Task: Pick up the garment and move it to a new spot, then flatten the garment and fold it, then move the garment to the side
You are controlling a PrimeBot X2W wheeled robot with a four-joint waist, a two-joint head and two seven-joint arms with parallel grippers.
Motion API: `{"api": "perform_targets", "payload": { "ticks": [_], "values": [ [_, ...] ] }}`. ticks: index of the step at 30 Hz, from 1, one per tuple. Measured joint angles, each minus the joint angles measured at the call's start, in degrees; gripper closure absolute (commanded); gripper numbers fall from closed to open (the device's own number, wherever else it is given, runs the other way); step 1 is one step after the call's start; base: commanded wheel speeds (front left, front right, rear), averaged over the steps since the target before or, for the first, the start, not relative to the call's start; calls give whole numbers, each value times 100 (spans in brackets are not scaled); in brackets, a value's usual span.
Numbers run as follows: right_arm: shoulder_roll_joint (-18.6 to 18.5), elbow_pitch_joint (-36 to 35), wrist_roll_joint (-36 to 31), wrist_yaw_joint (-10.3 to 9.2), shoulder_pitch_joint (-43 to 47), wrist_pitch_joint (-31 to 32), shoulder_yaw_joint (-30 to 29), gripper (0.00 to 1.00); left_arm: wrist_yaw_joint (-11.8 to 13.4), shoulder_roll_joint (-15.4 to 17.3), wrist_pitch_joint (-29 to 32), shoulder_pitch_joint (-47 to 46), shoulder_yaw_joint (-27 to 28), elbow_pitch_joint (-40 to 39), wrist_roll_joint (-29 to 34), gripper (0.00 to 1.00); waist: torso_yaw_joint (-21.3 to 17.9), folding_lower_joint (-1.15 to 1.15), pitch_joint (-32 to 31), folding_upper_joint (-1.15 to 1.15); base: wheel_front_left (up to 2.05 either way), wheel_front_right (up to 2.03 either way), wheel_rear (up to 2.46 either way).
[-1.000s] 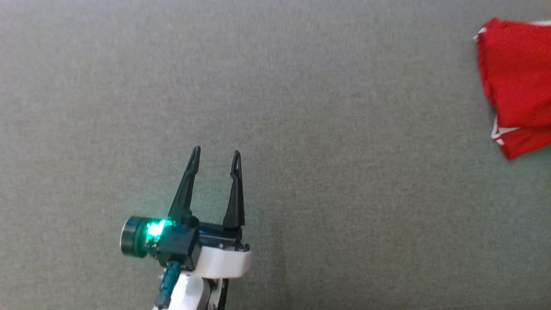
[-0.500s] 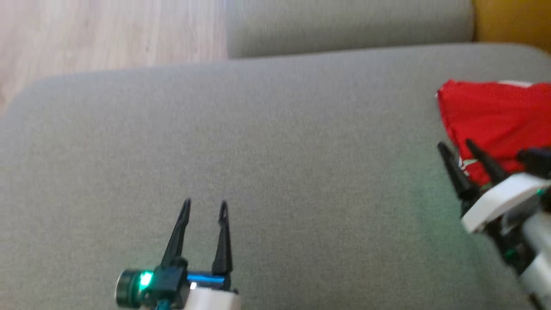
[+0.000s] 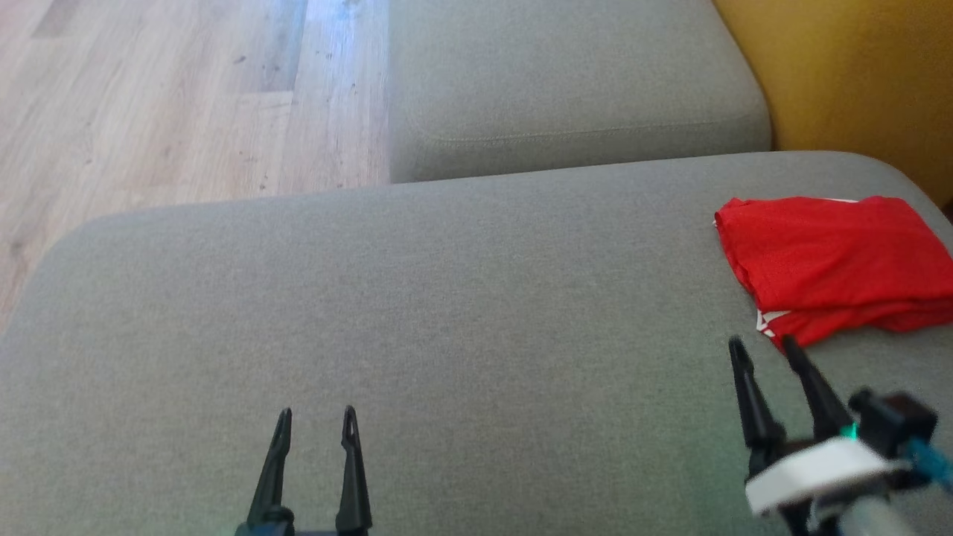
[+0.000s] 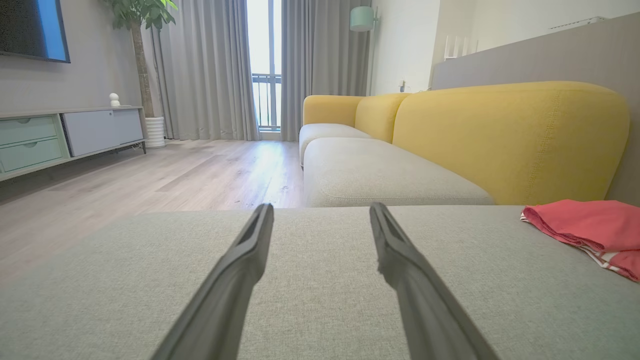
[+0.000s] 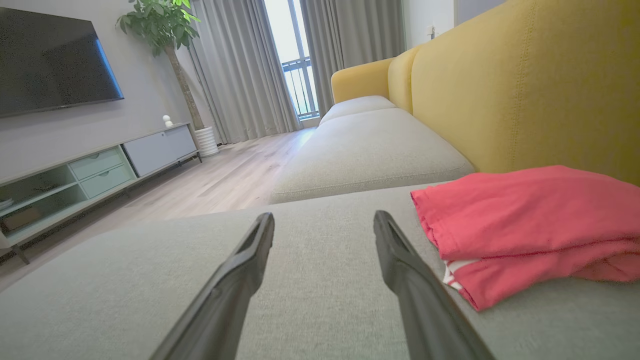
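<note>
One view at a time — starting from the head: seeing the left gripper (image 3: 317, 413) low over the grey seat cushion (image 3: 447, 298), fingers a narrow gap apart and gripping nothing; seeing the right gripper (image 3: 761, 344) likewise narrowly parted and empty, tips lying just short of the folded red garment (image 3: 826, 246). Placing that garment ahead of the right fingertips and slightly to their right, and well apart from the left ones, far off to their right. Reading its long axis as lying across the right fingers' line, not along it. Looking along the left wrist: finding the garment out beyond the right-hand finger, distant. Looking along the right wrist — finding its near folded edge just beside the right-hand finger, not between the two. Judging the right arm far nearer for any sideways shift, needing a small turn rightward first.
</note>
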Motion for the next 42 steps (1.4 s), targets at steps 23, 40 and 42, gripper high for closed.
{"api": "perform_targets", "payload": {
  "ticks": [23,40,42],
  "values": [
    [482,-240,-620,-5,1129,13,-347,100,-145,-5,35,391,160,428,78,100,65,1,-190,0,0,0,0],
    [552,-174,353,-5,1160,267,-479,100,-355,21,244,354,301,566,-1099,100,58,1,-83,0,0,0,0],
    [570,-174,472,-5,1117,277,-502,100,-401,29,265,318,345,594,-1243,100,57,1,-71,0,0,0,0]
  ]
}}
